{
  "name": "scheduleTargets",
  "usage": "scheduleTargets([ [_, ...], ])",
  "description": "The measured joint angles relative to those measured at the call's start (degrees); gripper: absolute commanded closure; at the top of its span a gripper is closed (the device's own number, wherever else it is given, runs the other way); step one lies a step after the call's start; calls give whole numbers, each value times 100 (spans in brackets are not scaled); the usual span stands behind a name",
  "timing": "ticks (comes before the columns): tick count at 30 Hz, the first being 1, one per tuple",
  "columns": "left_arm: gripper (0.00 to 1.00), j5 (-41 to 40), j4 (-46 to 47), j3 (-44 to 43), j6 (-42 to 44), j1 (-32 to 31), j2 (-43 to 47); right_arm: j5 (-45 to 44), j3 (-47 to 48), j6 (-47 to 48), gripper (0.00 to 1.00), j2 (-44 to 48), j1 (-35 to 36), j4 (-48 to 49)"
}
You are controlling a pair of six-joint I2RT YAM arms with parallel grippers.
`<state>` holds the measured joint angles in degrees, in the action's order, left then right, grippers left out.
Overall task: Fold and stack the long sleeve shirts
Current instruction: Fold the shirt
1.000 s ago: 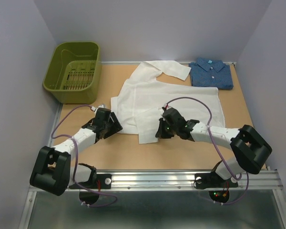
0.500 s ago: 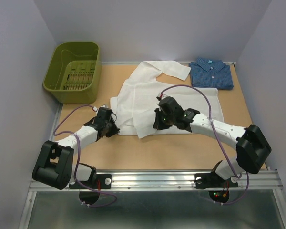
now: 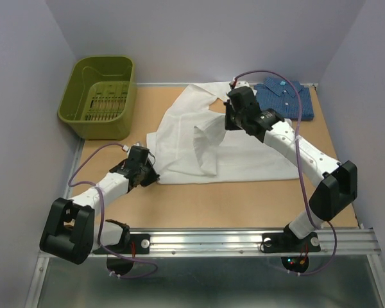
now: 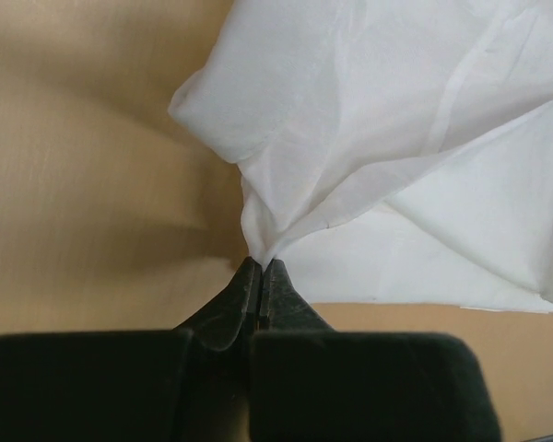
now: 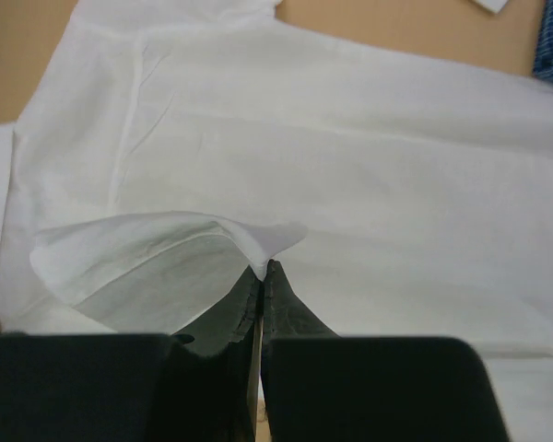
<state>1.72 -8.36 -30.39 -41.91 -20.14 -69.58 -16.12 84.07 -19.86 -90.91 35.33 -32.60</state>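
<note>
Left gripper [image 4: 261, 267] is pinched fully together on the near-left corner of the white shirt [image 3: 250, 151], low on the tabletop [image 3: 244, 199]. In the wrist view we see cloth bunching into its tips. Right gripper [image 5: 263, 269] is likewise closed, w/ a thin edge of the same shirt nipped at its tips and held up over the body, so a flap hangs curled from it down toward the near edge.

Handling: we judge the white shirt v. light, thin and limp, semi-sheer where it's a single layer. No stiffness, so it'll sag and drag btw. the two holds, and any lifted part will fold on itself. Prob. slippery in a tip pinch. Best taken at hems, seams or corners where layers are thicker, not mid-panel. Not fragile, but it creases easily.

Position: it lies spread over the middle of the tabletop, one sleeve reaching far-right, its cuff just beside the dark blue shirt [image 3: 283, 99]. Its long axis runs approx. left-right. The collar notch seems to face left, though we can't be sure w/ the arm over it.

The dark blue shirt sits already folded in the far-right corner, collar toward the far wall, wider left-right. Green basket [image 3: 96, 122] stands far-left, apart from both.
</note>
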Motion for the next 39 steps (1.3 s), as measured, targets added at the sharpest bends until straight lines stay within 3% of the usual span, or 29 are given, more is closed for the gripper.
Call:
scheduleTargets([
  [6,100,22,-74,177,-26,131,173,76,903,83,99,-407,-776,-107],
  [10,100,20,-160,267,-61,236,289,260,1388,363,99,-649,-933,-173],
  [19,100,2,-223,282,-133,282,448,382,2122,1840,99,-1051,-986,-170],
  [31,100,2,-262,341,-223,302,459,-85,3482,3928,98,-2328,-977,-164],
  [39,100,2,-264,341,-256,302,459,-730,3722,5427,98,-2544,-463,341],
])
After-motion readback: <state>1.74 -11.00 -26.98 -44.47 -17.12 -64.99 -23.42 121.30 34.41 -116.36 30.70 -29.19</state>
